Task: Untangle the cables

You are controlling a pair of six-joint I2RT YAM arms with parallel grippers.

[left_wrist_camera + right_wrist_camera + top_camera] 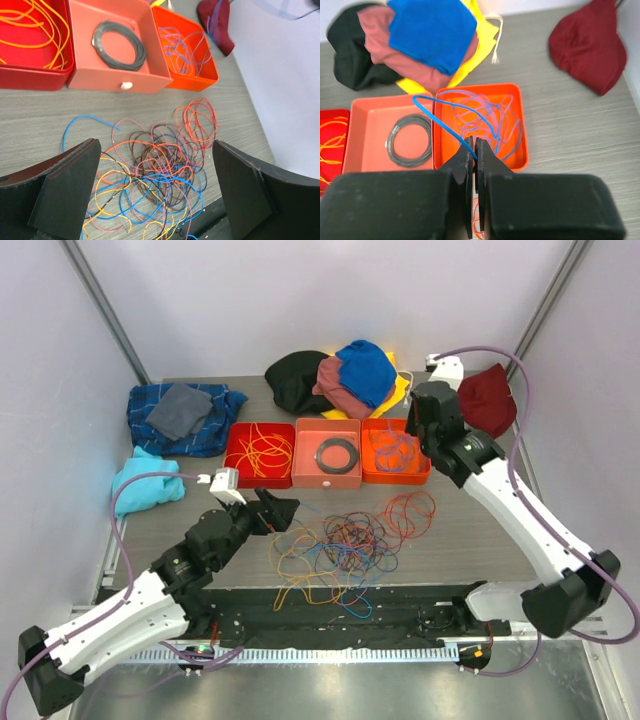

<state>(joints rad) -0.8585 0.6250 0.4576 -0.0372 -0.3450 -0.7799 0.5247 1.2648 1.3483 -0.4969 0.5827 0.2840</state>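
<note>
A tangle of thin cables (340, 545) in orange, yellow, blue, red and brown lies on the table in front of the trays; the left wrist view shows it (160, 170) between my open fingers. My left gripper (285, 512) is open and empty, just left of the tangle. My right gripper (475, 150) is shut on a blue cable (445, 125) and holds it above the orange tray (520, 95), which holds several blue cables. The red tray (236, 472) holds orange cables (262, 452).
The middle tray (305, 476) holds a black ring (337, 453). Cloths lie behind the trays: a black, pink, blue and yellow heap (340, 378), a maroon one (488, 398), a plaid blue with grey one (185, 415), a light blue one (145, 480).
</note>
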